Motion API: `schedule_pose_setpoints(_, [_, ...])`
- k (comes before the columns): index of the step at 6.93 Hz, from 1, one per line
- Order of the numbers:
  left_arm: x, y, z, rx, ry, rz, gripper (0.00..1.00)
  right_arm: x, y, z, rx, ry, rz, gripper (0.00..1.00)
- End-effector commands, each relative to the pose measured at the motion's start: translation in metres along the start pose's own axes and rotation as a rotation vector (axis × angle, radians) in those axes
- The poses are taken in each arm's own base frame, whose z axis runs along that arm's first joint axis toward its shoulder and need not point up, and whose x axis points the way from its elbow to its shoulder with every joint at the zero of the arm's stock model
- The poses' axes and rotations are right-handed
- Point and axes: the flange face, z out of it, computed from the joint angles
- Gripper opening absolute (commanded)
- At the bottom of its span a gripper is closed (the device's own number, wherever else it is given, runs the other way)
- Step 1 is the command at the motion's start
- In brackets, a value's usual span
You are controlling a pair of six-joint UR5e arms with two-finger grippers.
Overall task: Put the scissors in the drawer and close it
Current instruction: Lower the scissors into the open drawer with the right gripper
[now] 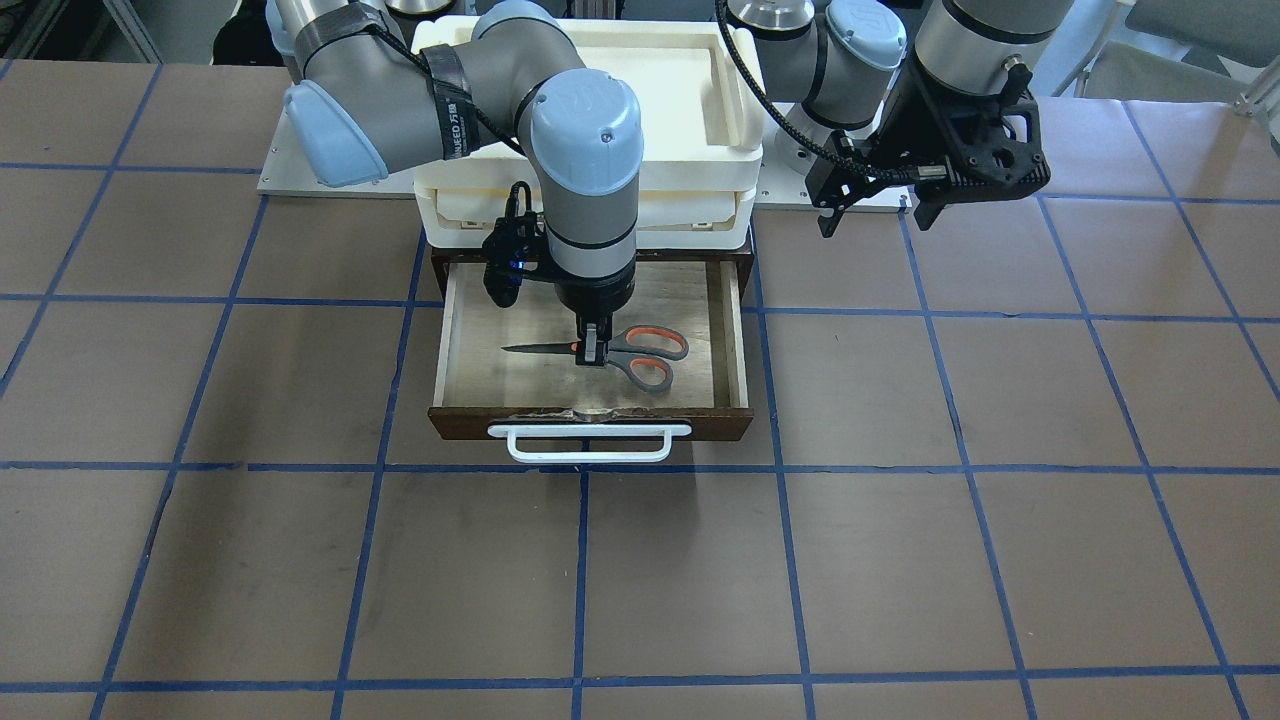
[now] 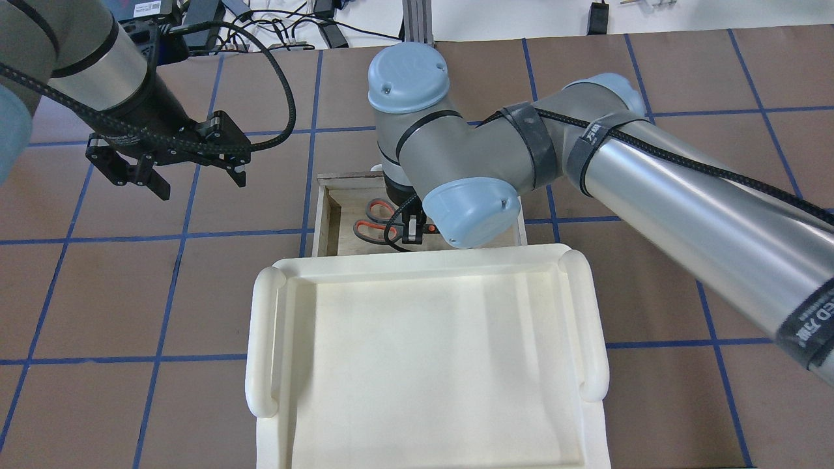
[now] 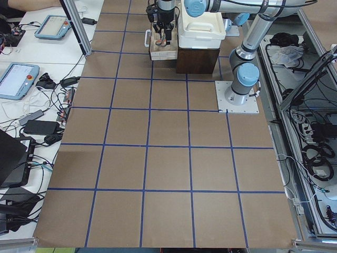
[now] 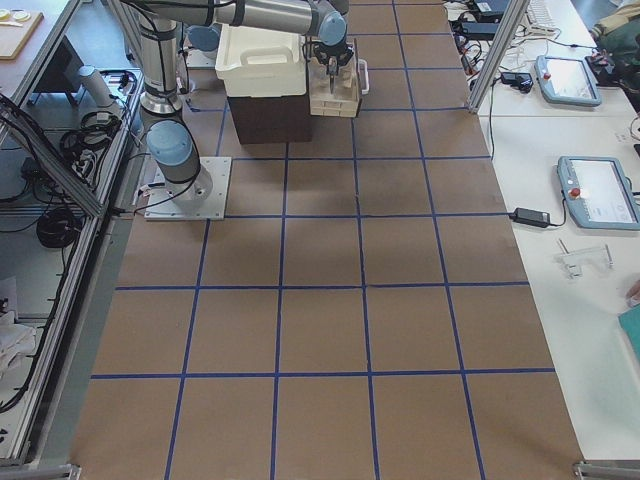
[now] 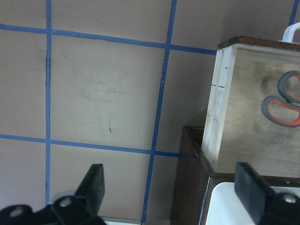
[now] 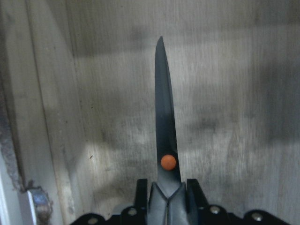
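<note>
My right arm reaches out over the middle with its elbow bent and its wrist turned straight down. My right gripper (image 1: 592,352) points down too, its two fingers (image 6: 192,192) drawn in close on either side of the scissors (image 1: 620,347), just behind the pivot. My left arm is held off to my own left, well apart from the right one, with my left gripper (image 2: 201,185) hanging raised in the air, tilted downward, fingers (image 5: 95,179) spread wide.
</note>
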Motion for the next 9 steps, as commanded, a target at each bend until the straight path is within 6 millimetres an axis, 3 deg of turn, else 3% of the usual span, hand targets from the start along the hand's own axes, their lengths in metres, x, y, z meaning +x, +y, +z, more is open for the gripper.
schedule_pose_setpoints(1, [0.000, 0.000, 0.000, 0.000, 0.000, 0.000, 1.00, 0.002, 0.003, 0.004, -0.008, 0.014, -0.001, 0.00])
schedule_pose_setpoints(4, [0.000, 0.000, 0.000, 0.000, 0.000, 0.000, 1.00, 0.006, 0.011, 0.017, 0.012, 0.026, -0.001, 0.04])
schedule_pose_setpoints(6, [0.000, 0.000, 0.000, 0.000, 0.002, -0.002, 1.00, 0.006, 0.010, 0.017, 0.014, 0.028, -0.004, 0.19])
schedule_pose_setpoints(8, [0.000, -0.001, -0.001, 0.004, 0.004, -0.003, 1.00, 0.009, 0.011, 0.018, 0.015, 0.049, -0.004, 0.42])
schedule_pose_setpoints(9, [0.000, -0.001, -0.001, 0.004, 0.005, -0.006, 1.00, 0.009, 0.011, 0.015, 0.013, 0.045, -0.005, 0.46])
